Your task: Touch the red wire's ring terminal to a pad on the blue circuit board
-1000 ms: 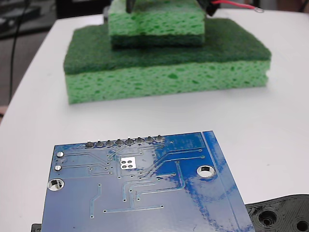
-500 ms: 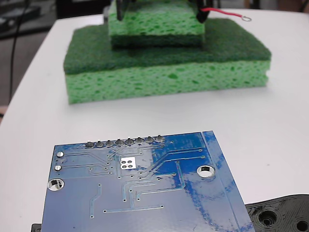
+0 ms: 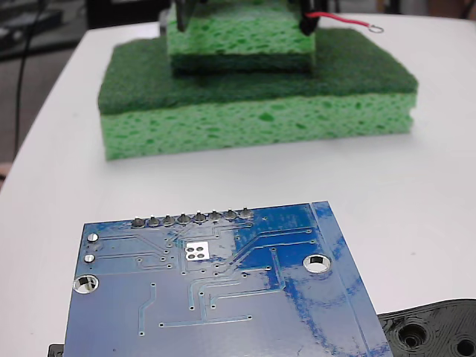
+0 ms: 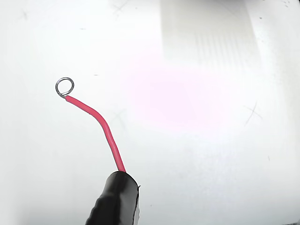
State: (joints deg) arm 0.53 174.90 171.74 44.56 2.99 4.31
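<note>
The blue circuit board [image 3: 223, 297] lies flat at the front of the fixed view. Its pad [image 3: 197, 251], a silvery square with four dark holes, sits just below the row of solder points. Far behind it and high up, the red wire [image 3: 338, 18] sticks out to the right from its black sleeve [image 3: 308, 22], with the ring terminal [image 3: 377, 29] in the air above the sponges. Only two dark pieces of my gripper [image 3: 245, 10] show at the top edge, in front of the upper sponge. The wrist view shows the sleeve [image 4: 115, 201], the wire [image 4: 101, 124] and the ring [image 4: 64, 86] over bare white table.
Two green sponges are stacked behind the board: a large one [image 3: 253, 111] with a smaller one [image 3: 238, 41] on top. A black plastic piece with holes [image 3: 439, 331] lies at the board's right front corner. The white table's edge runs down the left side.
Over the last second the wire and ring dropped a little and shifted left. In the last half second they hardly moved. The board has stayed still.
</note>
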